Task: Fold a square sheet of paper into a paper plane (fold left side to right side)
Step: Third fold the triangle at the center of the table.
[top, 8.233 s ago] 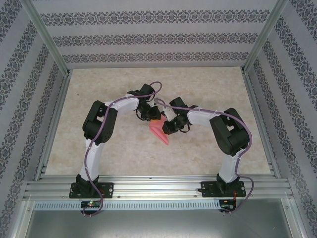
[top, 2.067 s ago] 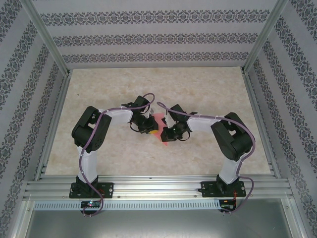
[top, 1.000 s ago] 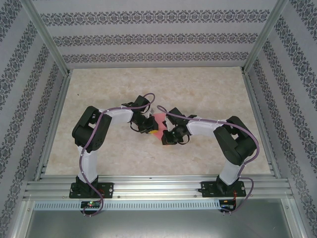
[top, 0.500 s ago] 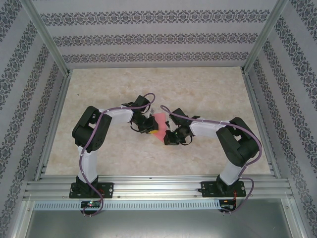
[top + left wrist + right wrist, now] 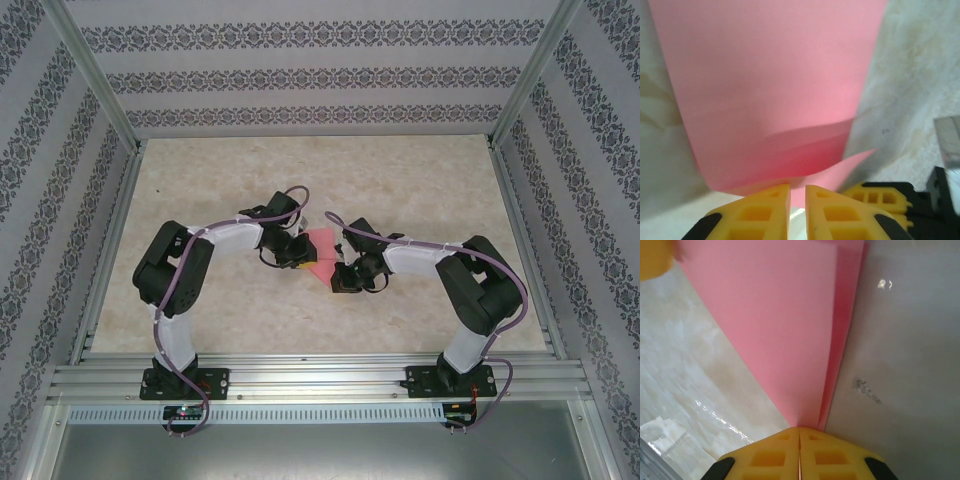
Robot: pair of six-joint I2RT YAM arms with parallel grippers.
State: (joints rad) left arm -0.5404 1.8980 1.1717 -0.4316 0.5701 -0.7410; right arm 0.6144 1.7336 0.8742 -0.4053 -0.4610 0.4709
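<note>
beige marbled surface (image 5: 420, 180): carried the work near its middle.
thin pink-red folded paper sheet (image 5: 322, 250) (image 5: 770, 90) (image 5: 785, 330): lay at the centre between both arms' tips, two layers showing, its near part curled up.
left end effector (image 5: 300, 262) (image 5: 797, 192): yellow fingers slightly apart, at the sheet's near edge.
right end effector (image 5: 338, 275) (image 5: 799, 432): fingers pressed together on the sheet's pointed corner, just beside the left one.

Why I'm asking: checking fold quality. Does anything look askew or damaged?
The square sheet of paper looks uneven: its lower layer peeks past the top layer along one edge, and near the left gripper a flap bulges.
</note>
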